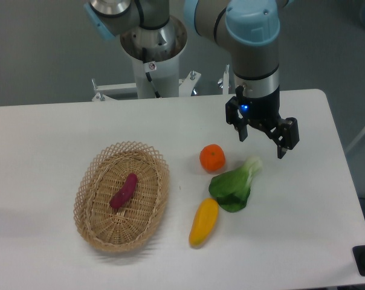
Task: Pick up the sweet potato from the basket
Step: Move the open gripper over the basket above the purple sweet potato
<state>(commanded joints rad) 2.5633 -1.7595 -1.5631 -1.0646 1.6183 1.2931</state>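
my jaws (262, 140) hang above the white surface (43, 139) toward its far right side, spread wide apart with nothing between the two dark fingers (287, 138), and a small blue light glows on the wrist just above them. the sweet potato (124, 191) lies well away from me to the left, resting inside the basket (89, 181) near its middle, tilted so its upper end points toward the back right (a slim magenta-purple thing, lying on the woven floor and not touching the scalloped rim). the basket sits on the left half of the surface. between the basket and me there are three other items: a round orange fruit (212, 157) just below and left of my jaws, a leafy green vegetable (234, 187) with a pale stalk reaching up toward my right finger, and a yellow oblong vegetable (203, 222) just beside the leaves at their lower left. the orange stands close to the greens, though i cannot tell whether they touch.
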